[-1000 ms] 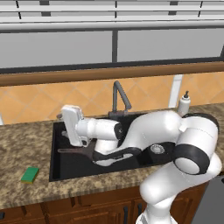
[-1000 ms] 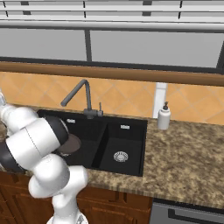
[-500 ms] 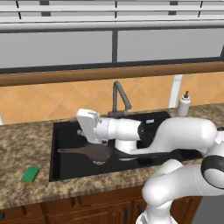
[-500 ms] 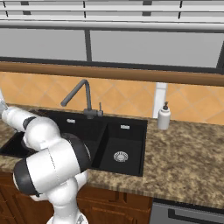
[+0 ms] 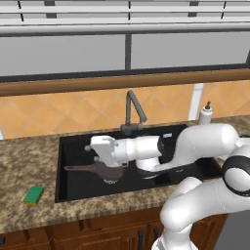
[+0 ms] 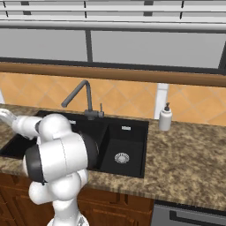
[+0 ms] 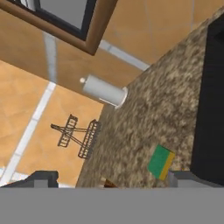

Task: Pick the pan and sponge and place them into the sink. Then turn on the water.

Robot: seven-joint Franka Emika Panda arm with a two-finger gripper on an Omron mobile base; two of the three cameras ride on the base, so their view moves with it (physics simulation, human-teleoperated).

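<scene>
The dark brown pan (image 5: 108, 172) lies in the wide basin of the black sink (image 5: 73, 146), its thin handle pointing left. My gripper (image 5: 91, 148) hovers just above the pan, facing left, open and holding nothing. On the counter left of the sink lies the green sponge (image 5: 33, 195). In the hand view the sponge (image 7: 161, 162), with its yellow edge showing, lies between my two dark fingertips (image 7: 42, 178) and closer to the right one, next to the sink's rim (image 7: 211, 100). The gripper (image 7: 114, 179) stands wide open. No water runs from the grey faucet (image 5: 133, 109).
A white soap bottle (image 5: 205, 114) stands behind the sink on the right, also in the right base view (image 6: 165, 117). A white cylinder (image 7: 104, 91) and a wire rack (image 7: 78, 136) sit at the far left of the speckled counter (image 7: 135, 127). My arm spans the sink.
The hand has shifted right and slightly down over the pan while the arm stretched out across the sink. Pan and sponge have stayed where they were.
</scene>
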